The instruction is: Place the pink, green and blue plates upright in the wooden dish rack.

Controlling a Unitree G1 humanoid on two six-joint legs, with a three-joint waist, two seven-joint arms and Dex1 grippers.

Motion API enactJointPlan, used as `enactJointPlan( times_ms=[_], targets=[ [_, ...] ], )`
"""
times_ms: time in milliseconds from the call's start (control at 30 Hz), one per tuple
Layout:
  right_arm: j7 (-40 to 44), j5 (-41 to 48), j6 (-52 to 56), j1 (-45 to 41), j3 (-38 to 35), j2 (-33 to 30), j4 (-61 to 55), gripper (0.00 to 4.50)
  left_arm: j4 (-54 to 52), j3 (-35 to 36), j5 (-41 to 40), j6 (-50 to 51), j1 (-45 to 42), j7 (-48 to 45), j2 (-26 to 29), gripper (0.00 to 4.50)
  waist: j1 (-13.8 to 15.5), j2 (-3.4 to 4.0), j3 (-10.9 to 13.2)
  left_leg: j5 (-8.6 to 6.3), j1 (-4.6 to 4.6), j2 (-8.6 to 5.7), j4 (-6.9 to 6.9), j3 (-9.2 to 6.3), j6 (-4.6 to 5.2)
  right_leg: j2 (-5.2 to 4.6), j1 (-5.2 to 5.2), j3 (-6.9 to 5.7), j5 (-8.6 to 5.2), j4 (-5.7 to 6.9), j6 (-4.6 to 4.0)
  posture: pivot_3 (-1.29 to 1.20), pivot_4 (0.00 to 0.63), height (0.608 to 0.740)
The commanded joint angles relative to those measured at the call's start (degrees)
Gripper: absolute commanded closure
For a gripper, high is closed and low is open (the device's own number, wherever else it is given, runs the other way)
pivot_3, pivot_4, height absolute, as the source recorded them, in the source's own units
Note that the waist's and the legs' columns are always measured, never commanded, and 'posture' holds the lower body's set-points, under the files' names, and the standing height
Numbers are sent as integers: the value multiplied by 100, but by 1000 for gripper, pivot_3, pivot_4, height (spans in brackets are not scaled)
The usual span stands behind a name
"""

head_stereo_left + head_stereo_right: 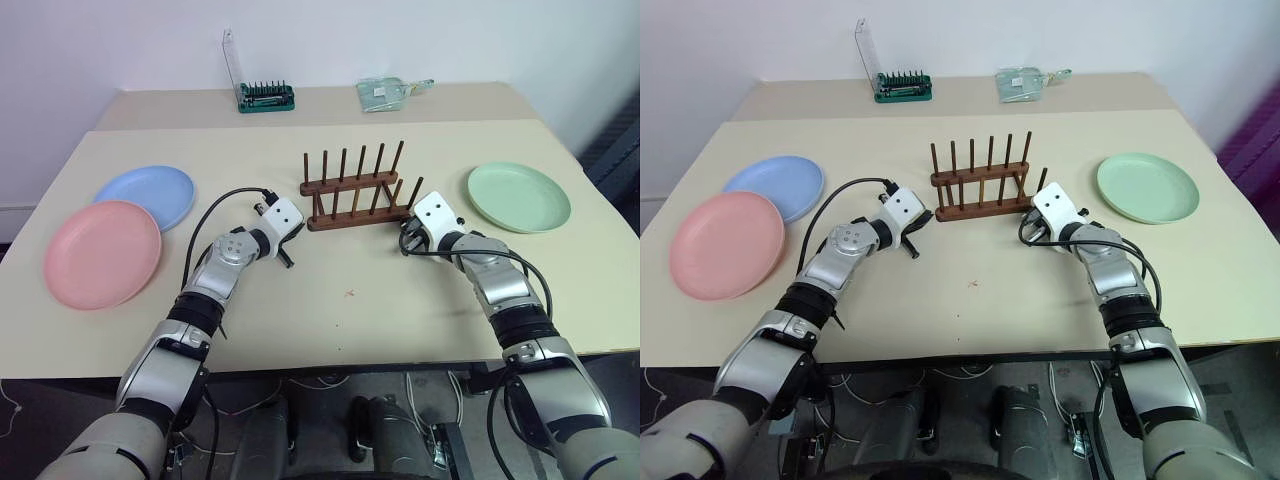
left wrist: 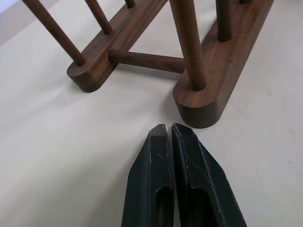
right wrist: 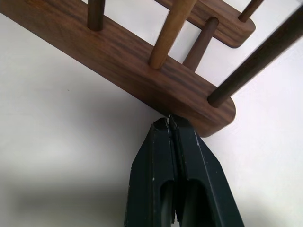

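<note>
The empty wooden dish rack (image 1: 355, 190) stands mid-table with its pegs upright. At the left lie the pink plate (image 1: 102, 253) and, just behind it, the blue plate (image 1: 147, 195), both flat. The green plate (image 1: 518, 196) lies flat at the right. My left gripper (image 2: 168, 130) is shut and empty, its tips a short way off the left end of the rack's near rail (image 2: 222, 71). At the rail's right end (image 3: 142, 71) my right gripper (image 3: 168, 120) is also shut and empty, its tips right at the wood, seemingly touching it.
A green bit holder with a clear raised lid (image 1: 265, 96) and a clear packet (image 1: 390, 92) sit on the far table. Bare tabletop (image 1: 350, 300) lies between the rack and the front edge. Black cables loop beside both wrists.
</note>
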Motion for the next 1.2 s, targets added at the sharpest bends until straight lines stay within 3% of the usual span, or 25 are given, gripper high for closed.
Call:
enactJointPlan(
  times_ms=[33,200,400,433,467,700,733,800,933,1000,1067,1167,1200],
  targets=[
    [30,17,14,182,-186,-147,-373,4500,191,29,191,166,267,121,85,4346,0,1,0,0,0,0,0,0,0,0,0,0,0,0,0,0,150,730],
    [169,80,216,482,-292,-265,-893,4500,-389,87,59,586,500,-308,256,4346,-43,2,-1,-1,0,1,-6,0,-1,-1,-4,0,-1,-2,-2,0,150,730],
    [766,330,483,896,-573,-852,-1683,4500,-1968,-71,-341,788,1163,-1493,622,4346,-103,7,0,-2,-4,2,-23,5,-2,-1,-14,1,-9,-6,-13,0,150,730],
    [829,373,543,905,-623,-921,-1733,3995,-2154,-55,-417,810,1219,-1585,626,4383,-105,10,2,-3,-6,2,-24,6,-3,-2,-15,1,-12,-9,-17,0,150,730],
    [898,427,610,919,-682,-1011,-1811,3775,-2383,-22,-531,905,1281,-1687,626,4383,-98,10,4,-3,-7,1,-24,10,-3,-5,-17,4,-14,-9,-20,0,150,730],
    [1098,319,475,732,-843,-1621,-1824,271,-3636,75,-970,1470,1642,-2176,755,4383,0,7,14,-3,-32,-1,-21,26,-4,-5,-47,23,-17,-15,-25,0,150,730],
    [1237,354,372,746,-812,-1667,-1926,49,-3761,149,-1012,1557,1695,-2169,794,4383,7,6,14,-3,-44,-1,-21,27,-4,-2,-59,25,-17,-14,-25,0,150,730],
    [1490,441,220,798,-765,-1711,-2126,49,-3981,325,-1156,1750,1786,-2150,860,4383,4,6,14,-2,-55,1,-20,28,-2,3,-72,28,-16,-11,-23,0,150,730],
    [2247,913,226,1047,-655,-1669,-2919,49,-4861,1433,-1994,2659,2347,-2078,1318,4383,-31,3,25,-2,-70,9,-22,32,-1,13,-92,33,-4,-7,-4,0,150,730],
    [2552,1169,448,1164,-524,-1609,-3399,0,-5402,2302,-2532,3173,2783,-1951,1584,3503,-55,-4,37,-2,-72,13,-24,31,0,16,-98,34,-5,-5,-4,0,150,730],
    [2675,1276,562,1221,-469,-1595,-3609,0,-5697,2681,-2793,3491,2982,-1810,1723,2612,-53,-7,42,-2,-76,18,-24,28,-1,21,-103,34,-5,-5,-5,0,150,730],
    [2843,1570,785,1142,-93,-1216,-4025,0,-5875,4332,-2895,3755,3589,-1066,1910,1159,-21,-7,42,-3,-78,15,-16,28,-3,16,-103,34,-16,-7,-24,0,150,730],
    [2868,1609,833,1110,-11,-1124,-4095,0,-5908,4669,-2899,3804,3725,-879,1943,1159,-35,-9,44,-3,-77,15,-14,27,-4,13,-101,35,-17,-7,-25,0,150,730]
  ],
)
